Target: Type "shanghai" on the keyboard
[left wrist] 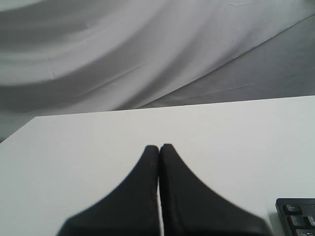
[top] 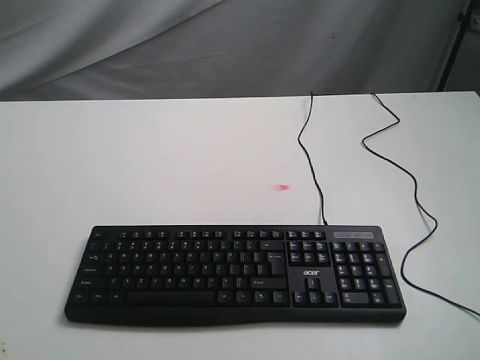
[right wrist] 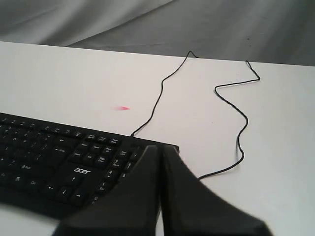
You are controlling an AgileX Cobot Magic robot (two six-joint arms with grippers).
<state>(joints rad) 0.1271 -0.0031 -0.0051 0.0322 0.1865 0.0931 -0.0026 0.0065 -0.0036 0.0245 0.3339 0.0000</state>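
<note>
Typing seems not begun: left fingers (left wrist: 145,169) and right fingers (right wrist: 145,169) are pressed together, empty, clear of the keyboard (top: 232,274) at lower frame.

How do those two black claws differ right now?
The left gripper points over bare table, with only a corner of the keyboard in its view; the right gripper points over the keyboard's number-pad end. The right gripper's view shows the cable; the left gripper's does not. Both are black and shut, fingertips together.
</note>
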